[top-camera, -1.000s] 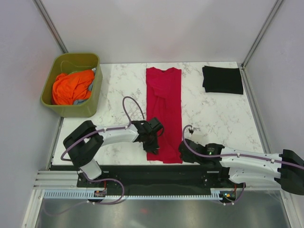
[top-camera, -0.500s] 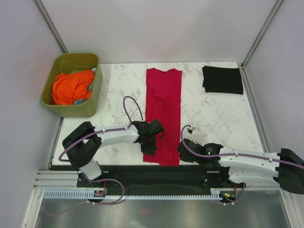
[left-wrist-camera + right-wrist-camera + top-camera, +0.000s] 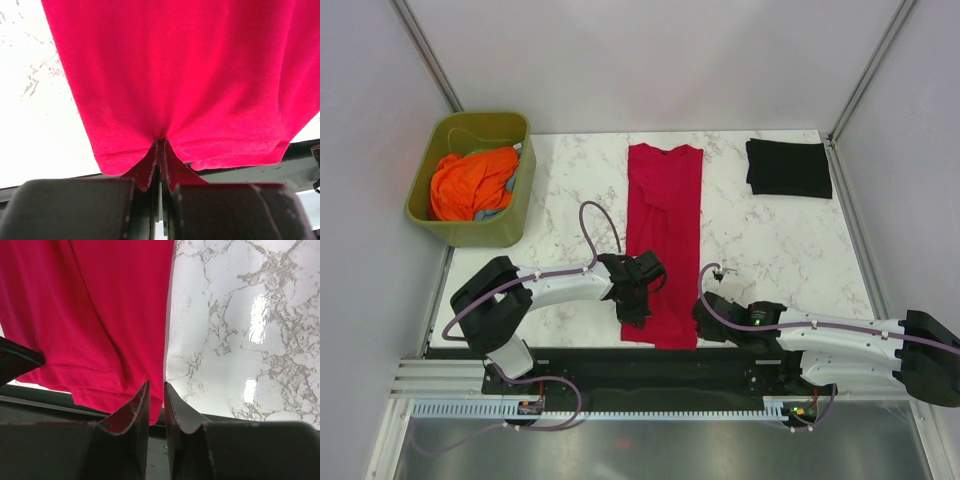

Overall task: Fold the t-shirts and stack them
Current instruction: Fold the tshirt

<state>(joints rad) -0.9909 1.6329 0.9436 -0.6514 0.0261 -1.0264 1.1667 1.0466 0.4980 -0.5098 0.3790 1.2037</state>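
Observation:
The crimson red t-shirt (image 3: 665,230) lies as a long narrow strip down the middle of the marble table (image 3: 775,250), its hem at the near edge. My left gripper (image 3: 633,320) is shut on the hem's left corner; in the left wrist view (image 3: 161,145) the cloth (image 3: 175,75) puckers into the closed jaws. My right gripper (image 3: 699,325) is at the hem's right corner; in the right wrist view (image 3: 156,385) its jaws stand nearly closed with the shirt's edge (image 3: 100,315) between them. The black t-shirt (image 3: 788,168) lies folded at the back right.
An olive-green tub (image 3: 520,195) with orange cloth (image 3: 470,183) in it stands at the back left corner. The dark front rail (image 3: 620,365) runs just below the shirt's hem. Walls close in on both sides.
The shirt's near hem has shifted a little to the left and toward the table's front edge, along with both grippers. The black shirt and the tub have not moved.

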